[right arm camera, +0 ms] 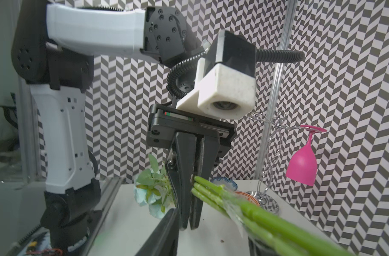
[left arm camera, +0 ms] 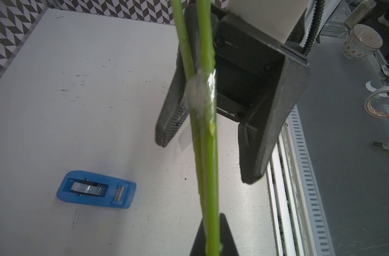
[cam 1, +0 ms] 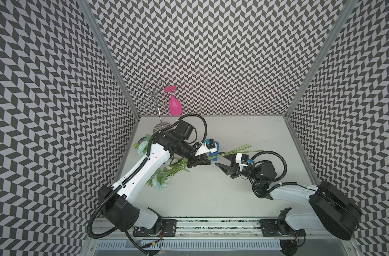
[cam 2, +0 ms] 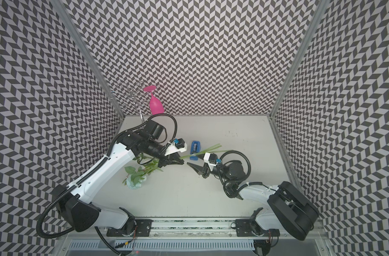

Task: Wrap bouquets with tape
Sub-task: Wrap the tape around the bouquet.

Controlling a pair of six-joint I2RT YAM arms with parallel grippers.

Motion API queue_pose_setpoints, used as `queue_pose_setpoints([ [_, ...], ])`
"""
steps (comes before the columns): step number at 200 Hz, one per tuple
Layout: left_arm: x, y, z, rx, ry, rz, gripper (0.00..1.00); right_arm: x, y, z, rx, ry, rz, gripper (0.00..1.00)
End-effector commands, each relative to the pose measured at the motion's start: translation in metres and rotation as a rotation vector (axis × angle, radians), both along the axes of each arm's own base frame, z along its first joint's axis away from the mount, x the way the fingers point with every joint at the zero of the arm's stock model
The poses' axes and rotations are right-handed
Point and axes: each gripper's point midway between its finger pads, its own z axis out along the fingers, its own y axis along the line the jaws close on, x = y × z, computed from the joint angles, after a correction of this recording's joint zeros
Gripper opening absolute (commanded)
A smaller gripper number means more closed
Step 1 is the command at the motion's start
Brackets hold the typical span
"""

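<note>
The bouquets' green stems (cam 1: 233,151) run across the middle of the table, and their pale aqua blooms (cam 1: 160,182) (cam 2: 134,184) lie under my left arm. My left gripper (cam 1: 208,161) (cam 2: 182,163) (left arm camera: 211,223) (right arm camera: 189,223) is shut on the stems (right arm camera: 211,190). A band of clear tape (left arm camera: 202,93) (right arm camera: 231,206) is stuck round the stems. My right gripper (cam 1: 219,159) (cam 2: 193,160) (left arm camera: 206,155) (right arm camera: 211,226) is open, with the stems passing over its far finger. The blue tape dispenser (cam 2: 195,147) (left arm camera: 96,189) lies on the table just behind the stems.
A wire rack (cam 1: 151,97) with a pink glass (cam 1: 174,106) hanging upside down stands in the far left corner. Near it are an orange-patterned bowl (right arm camera: 246,196) and a blue-patterned dish (right arm camera: 224,182). A metal rail (cam 1: 211,222) runs along the table's front edge.
</note>
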Motion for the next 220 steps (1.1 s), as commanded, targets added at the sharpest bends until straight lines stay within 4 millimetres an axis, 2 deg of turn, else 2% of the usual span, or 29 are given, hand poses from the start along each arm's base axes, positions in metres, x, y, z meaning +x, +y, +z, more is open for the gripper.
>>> queue_pose_setpoints([
  [1,0.014,0.006,-0.006,0.03,-0.018,0.057,0.0,-0.022,-0.005,0.037,0.108,-0.084,0.093,0.46],
  [58,0.031,0.007,-0.016,0.066,-0.031,0.116,0.0,-0.036,-0.005,0.036,0.091,-0.02,0.179,0.45],
  [103,0.032,0.009,-0.014,0.065,-0.044,0.125,0.0,-0.037,0.003,0.042,0.066,-0.004,0.231,0.44],
  [153,0.043,0.015,-0.014,0.086,-0.12,0.175,0.0,-0.035,0.006,0.036,0.064,0.093,0.27,0.44],
  [187,0.078,0.037,-0.043,0.217,-0.238,0.352,0.0,-0.037,-0.001,0.032,0.059,0.198,0.26,0.44],
  [220,0.103,0.047,-0.073,0.302,-0.281,0.46,0.0,-0.038,-0.008,0.005,-0.053,0.358,0.203,0.48],
])
